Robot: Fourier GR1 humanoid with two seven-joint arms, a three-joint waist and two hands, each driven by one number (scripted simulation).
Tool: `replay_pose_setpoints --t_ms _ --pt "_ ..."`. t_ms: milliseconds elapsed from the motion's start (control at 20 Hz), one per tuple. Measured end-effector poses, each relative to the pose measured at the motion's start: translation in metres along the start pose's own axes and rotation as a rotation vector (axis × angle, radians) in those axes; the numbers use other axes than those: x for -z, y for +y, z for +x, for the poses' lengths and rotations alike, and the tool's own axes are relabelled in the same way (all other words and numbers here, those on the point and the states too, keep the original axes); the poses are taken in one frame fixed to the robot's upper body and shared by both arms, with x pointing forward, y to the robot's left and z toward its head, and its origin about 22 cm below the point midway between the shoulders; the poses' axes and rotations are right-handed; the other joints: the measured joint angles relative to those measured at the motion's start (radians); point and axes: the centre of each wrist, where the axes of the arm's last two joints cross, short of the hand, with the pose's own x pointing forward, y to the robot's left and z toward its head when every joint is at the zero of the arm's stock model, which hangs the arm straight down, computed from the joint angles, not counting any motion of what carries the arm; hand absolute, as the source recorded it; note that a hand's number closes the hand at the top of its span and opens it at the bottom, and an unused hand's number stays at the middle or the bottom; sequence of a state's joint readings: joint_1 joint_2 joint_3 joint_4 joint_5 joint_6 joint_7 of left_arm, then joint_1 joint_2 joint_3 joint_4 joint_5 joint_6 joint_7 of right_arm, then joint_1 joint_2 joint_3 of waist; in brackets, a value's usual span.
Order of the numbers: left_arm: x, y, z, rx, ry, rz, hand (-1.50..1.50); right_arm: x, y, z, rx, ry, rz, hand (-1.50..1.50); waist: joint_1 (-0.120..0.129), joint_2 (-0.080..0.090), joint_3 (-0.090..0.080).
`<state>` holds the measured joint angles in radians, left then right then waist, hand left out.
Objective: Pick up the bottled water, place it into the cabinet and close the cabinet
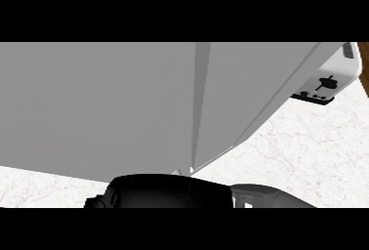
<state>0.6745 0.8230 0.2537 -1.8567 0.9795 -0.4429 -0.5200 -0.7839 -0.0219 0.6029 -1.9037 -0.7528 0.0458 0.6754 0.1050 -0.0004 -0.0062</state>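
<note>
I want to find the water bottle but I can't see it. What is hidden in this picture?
- Bottled water: not seen in the head view, so where it is cannot be told.
- Cabinet: its grey panels fill the view and hide the inside.
- Hand: cut off by the lower edge; which one and its fingers cannot be told.
- Toaster: partly behind the cabinet.

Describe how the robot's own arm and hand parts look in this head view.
A dark mass shows at the lower edge: glossy black, rounded and bulky, with soft grey highlights along its top. To its right sits a smoother dark grey, rounded piece with a small pale slot. No cables or markings are visible. Which hand this is, and its fingers, cannot be told from this view.
</note>
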Motion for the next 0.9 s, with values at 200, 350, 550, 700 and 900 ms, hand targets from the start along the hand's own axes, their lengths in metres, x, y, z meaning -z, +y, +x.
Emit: replay_pose_setpoints --t_ms 200,350,550,700,900 --pt "-0.015 0.007 0.012 0.006 -0.003 0.031 -1.50 0.023 -0.018 0.009 0.082 0.038 -0.016 1.50 -0.028 -0.001 0.003" --pt "-0.027 0.012 0.013 0.007 -0.011 0.044 -1.50 0.031 -0.040 0.005 0.149 0.054 -0.037 1.50 -0.046 0.000 0.004" --pt "-0.034 0.013 0.018 0.009 -0.013 0.062 -1.50 0.033 -0.067 -0.005 0.207 0.067 -0.050 1.50 -0.064 -0.001 0.005" --pt "-0.042 0.018 0.017 0.014 -0.011 0.075 -1.50 0.029 -0.090 -0.016 0.229 0.067 -0.072 1.50 -0.070 -0.004 0.004" --pt "-0.046 0.017 0.018 0.016 -0.005 0.086 -1.50 0.020 -0.108 -0.023 0.232 0.057 -0.095 1.50 -0.076 -0.010 0.001"
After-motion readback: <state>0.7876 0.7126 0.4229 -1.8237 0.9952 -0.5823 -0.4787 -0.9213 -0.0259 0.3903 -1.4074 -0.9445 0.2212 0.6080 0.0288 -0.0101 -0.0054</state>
